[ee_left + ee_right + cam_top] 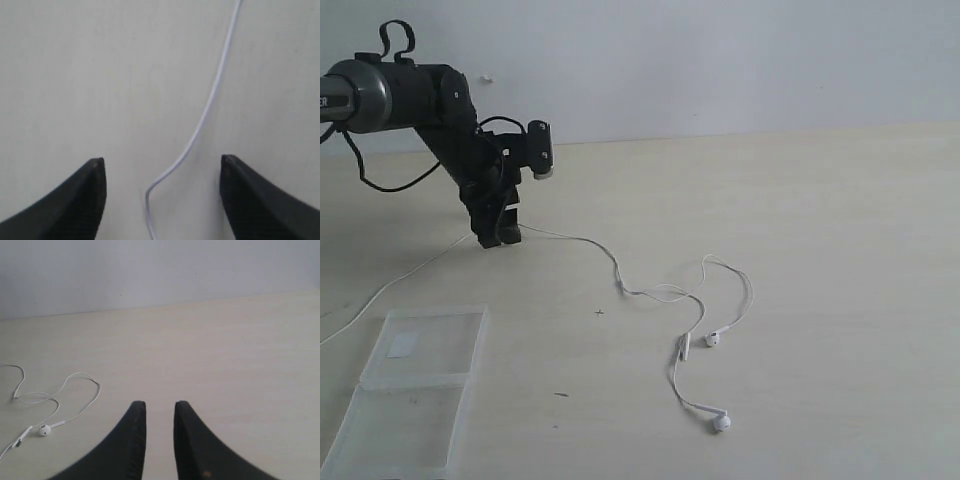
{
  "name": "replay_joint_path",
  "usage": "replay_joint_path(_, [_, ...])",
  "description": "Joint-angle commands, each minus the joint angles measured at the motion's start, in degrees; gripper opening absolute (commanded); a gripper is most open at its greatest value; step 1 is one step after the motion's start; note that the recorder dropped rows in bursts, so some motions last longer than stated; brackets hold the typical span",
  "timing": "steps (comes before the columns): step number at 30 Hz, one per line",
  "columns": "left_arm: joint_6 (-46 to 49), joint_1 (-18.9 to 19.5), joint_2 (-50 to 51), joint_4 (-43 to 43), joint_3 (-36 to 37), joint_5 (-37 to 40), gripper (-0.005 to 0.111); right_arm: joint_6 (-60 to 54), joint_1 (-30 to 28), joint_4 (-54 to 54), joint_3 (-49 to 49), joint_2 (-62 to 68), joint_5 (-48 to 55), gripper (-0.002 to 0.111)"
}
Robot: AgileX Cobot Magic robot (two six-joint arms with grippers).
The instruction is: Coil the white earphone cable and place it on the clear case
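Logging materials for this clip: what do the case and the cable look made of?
The clear case: probably transparent plastic, since the table shows through it. The white earphone cable: white sheath, likely soft plastic or rubber, as it lies in loose curves.

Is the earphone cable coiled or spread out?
Spread out: the white earphone cable trails in loose curves across the table, none on the clear case.

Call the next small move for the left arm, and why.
Probably close the left gripper on the thin white earphone cable: its jaws stand open with the cable running between them, ungripped. The cable lies uncoiled, and nothing rests on the flat, clear plastic case yet.
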Motion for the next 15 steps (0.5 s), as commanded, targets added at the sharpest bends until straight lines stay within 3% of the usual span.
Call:
replay_joint_path(1, [-0.11,-0.13,1.39,-0.25,-0.07,-0.34,0.064,-0.09,-0.27,0.02,0.27,-0.41,-0.45,0.021])
replay_joint_path(9, [-0.11,-0.13,1.91,-0.25,-0.07,-0.37,0.060,-0.09,-0.27,0.02,0.27,-0.41,-0.45,0.021])
replay_joint_path(11, [-0.11,-0.13,1.91,-0.25,-0.07,1.23,0.051,-0.09,-0.27,0.02,0.27,-0.41,-0.45,0.021])
replay_joint_path(15, [-0.11,-0.13,1.91,-0.25,-0.07,4.10,0.019,-0.09,-0.27,0.02,0.27,-0.41,-0.45,0.021])
